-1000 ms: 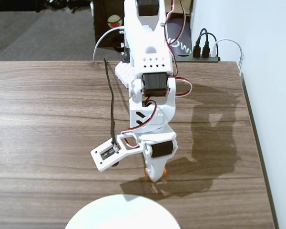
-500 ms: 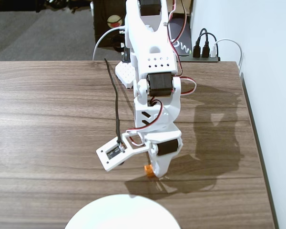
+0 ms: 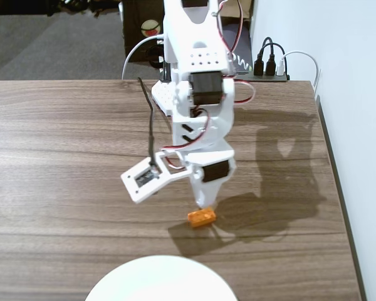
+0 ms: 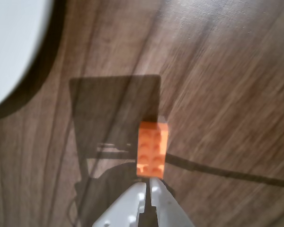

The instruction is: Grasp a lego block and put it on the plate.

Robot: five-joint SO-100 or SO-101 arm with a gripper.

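Note:
The orange lego block (image 3: 202,217) lies studs-up on the wooden table, a short way beyond the plate's far rim. My gripper (image 3: 205,204) hangs just above it, pointing down. In the wrist view the block (image 4: 152,149) sits right past the two white fingertips of the gripper (image 4: 148,182). The jaws stand closed to a thin slit with nothing between them. I cannot tell whether the tips touch the block's near edge. The white plate (image 3: 160,279) is cut off by the bottom edge of the fixed view, and it fills the top left corner of the wrist view (image 4: 14,47).
The table's right edge (image 3: 329,157) runs along a white wall. A power strip with plugs (image 3: 269,66) sits behind the table's far right corner. The wrist camera bracket (image 3: 144,180) sticks out to the left of the gripper.
The arm has lifted and pulled back a little from the table. The block, mostly hidden under the gripper before, now shows in full just in front of the fingertips.

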